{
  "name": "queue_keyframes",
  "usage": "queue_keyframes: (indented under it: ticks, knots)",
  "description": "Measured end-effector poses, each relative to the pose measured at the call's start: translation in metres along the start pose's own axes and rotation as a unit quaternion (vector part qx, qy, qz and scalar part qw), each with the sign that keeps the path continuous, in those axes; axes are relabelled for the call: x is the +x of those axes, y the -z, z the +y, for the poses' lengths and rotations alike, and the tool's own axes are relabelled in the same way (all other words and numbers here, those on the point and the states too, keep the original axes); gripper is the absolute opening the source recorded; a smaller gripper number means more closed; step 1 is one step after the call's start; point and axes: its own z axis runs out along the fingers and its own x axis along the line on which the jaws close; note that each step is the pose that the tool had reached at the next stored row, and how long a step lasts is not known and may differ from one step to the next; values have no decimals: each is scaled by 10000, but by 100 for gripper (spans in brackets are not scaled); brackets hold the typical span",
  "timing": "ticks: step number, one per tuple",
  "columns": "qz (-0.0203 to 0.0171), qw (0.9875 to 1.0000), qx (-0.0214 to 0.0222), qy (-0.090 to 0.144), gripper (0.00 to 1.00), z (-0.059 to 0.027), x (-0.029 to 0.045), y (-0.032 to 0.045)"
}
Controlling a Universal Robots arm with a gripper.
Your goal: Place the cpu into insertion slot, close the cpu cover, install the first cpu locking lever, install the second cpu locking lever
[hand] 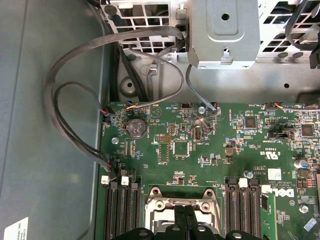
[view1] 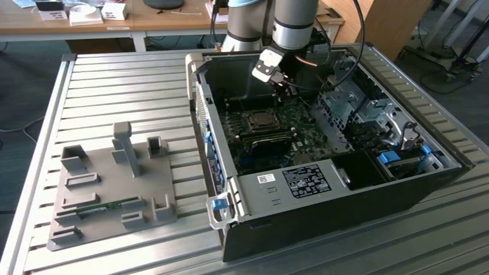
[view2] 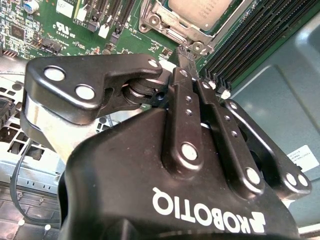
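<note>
Tool (view2: 186, 54) seemingly closed at cpu cover (view2: 161, 21) edge, cpu (view2: 200, 10) seated, white case label (view2: 303, 157)

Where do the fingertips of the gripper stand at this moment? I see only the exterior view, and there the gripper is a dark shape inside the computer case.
Observer: In the second wrist view the gripper is shut, and its tips are right at one corner of the insertion slot, by the silver rim. I cannot tell whether they touch it.
Operator: Thank you. Does the cpu lie flat in the slot?
Observer: In that same view, the part of the cpu that shows lies level inside the rim, with its silver-grey top up.
</note>
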Motion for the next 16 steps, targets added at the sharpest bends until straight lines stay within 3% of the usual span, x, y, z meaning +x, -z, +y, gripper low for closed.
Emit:
queue_keyframes:
  ticks: [4,12,15,16]
  knots:
    - [0,10000,36,0,11,0,0,0]
    - [0,9997,227,-3,11,3,0,0]
    - [0,9996,279,-4,11,3,0,-1]
    - [1,9996,278,-4,11,3,0,-1]
